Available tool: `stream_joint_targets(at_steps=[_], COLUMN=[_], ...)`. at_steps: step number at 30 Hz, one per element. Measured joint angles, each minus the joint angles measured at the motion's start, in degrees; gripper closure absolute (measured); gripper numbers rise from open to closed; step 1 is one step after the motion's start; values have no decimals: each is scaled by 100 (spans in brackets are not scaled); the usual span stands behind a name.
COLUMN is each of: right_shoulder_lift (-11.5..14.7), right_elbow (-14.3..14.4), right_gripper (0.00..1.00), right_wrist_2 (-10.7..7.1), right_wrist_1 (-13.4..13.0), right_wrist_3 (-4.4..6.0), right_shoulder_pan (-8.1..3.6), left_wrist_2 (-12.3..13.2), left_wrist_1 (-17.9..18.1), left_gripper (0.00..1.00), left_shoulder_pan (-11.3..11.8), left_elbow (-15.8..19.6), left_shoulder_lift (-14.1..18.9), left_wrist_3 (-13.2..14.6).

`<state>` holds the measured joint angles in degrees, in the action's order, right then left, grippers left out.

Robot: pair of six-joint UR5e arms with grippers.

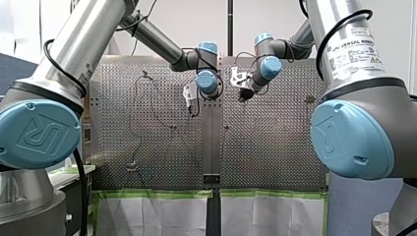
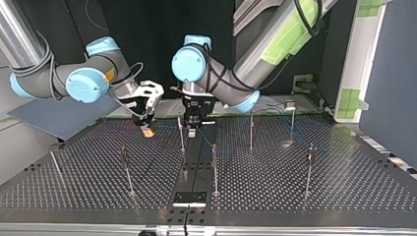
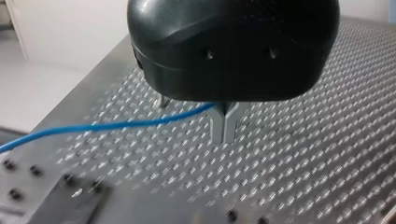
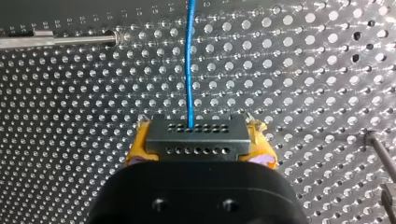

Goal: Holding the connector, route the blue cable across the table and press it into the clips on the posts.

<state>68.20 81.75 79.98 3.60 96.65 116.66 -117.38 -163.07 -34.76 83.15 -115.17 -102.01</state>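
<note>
In the right wrist view my right gripper [image 4: 201, 139] is shut on a grey connector [image 4: 196, 145], squeezed between its yellow pads [image 4: 136, 148]. The blue cable [image 4: 190, 60] leaves the connector and runs straight ahead over the perforated plate. In the left wrist view my left gripper [image 3: 224, 128] has its metal fingers [image 3: 217, 125] pressed together on the blue cable [image 3: 116, 125], which trails off to one side. In the top view my right gripper [image 2: 145, 129] and my left gripper [image 2: 193, 129] hang close together near the table's far middle, just above the plate.
Several thin upright posts stand on the plate in the top view, among them a post [image 2: 181, 133] between the two grippers, another post [image 2: 214, 167] nearer the camera and one post [image 2: 251, 129] to the right. A black bracket [image 2: 189, 198] sits at the near edge.
</note>
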Motion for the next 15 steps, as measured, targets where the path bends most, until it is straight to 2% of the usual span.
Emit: stream_joint_targets(at_steps=[9, 15], right_shoulder_lift=[0, -1], right_elbow=[397, 688], right_gripper=[100, 100], right_wrist_2=[0, -13], right_wrist_1=[-237, -381], right_wrist_3=[-6, -67], right_shoulder_pan=[33, 37], left_wrist_2=[220, 248], left_wrist_1=[483, 793], left_gripper=[100, 100], left_shoulder_pan=[-27, -13], left_elbow=[483, 794], left_shoulder_lift=[-368, -583], left_wrist_3=[-9, -38])
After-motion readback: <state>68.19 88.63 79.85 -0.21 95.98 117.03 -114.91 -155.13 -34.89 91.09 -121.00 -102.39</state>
